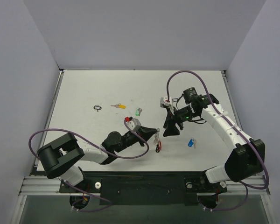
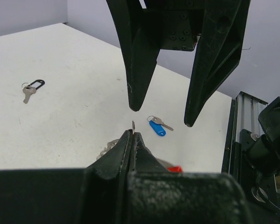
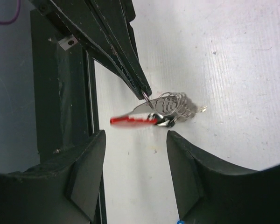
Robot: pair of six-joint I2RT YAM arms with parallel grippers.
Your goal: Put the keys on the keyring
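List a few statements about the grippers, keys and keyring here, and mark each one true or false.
1. The left gripper pinches the keyring. True.
2. The right gripper is shut on the blue key. False: it is open, and the blue key lies on the table.
3. The yellow key hangs on the keyring. False: it lies apart from it on the table.
4. The red tag sits at the keyring. True.

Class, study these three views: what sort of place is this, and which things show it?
Probably a robotics lab test cell: plain grey partition walls enclose a white tabletop, and two white-and-black robot arms are bolted by an aluminium rail at its near edge.
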